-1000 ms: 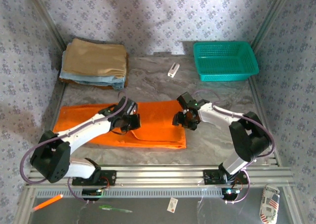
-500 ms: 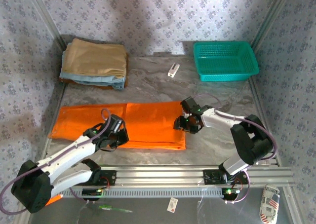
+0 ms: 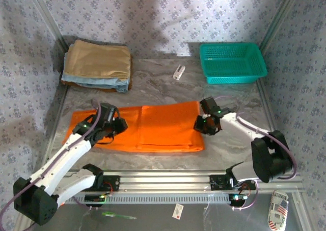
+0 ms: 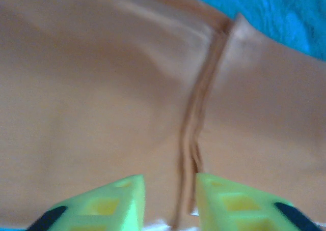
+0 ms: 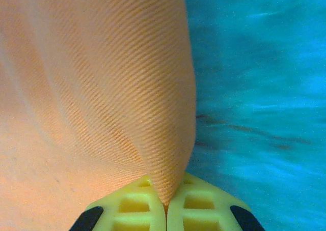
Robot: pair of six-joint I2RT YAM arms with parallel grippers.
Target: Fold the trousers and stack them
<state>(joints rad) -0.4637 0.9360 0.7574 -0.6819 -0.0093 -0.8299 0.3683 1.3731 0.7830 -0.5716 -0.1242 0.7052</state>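
Grey marbled table (image 3: 229, 96): bears the trousers.
Bright orange soft fabric trousers (image 3: 163, 132): flat, near-centre of table, between both arms.
Right gripper (image 5: 165, 204): pinched onto trousers' right edge.
Left gripper (image 4: 166, 193): jaws parted, straddling a seam.

a lab test booth: aluminium frame (image 3: 168, 180), patterned cloth walls (image 3: 153, 12).

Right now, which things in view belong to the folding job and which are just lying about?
Job: trousers; right gripper, jaws shut on their edge; left gripper, jaws open over them.
Lying about: teal basket; small white object; tan folded cloth; light blue folded cloth.
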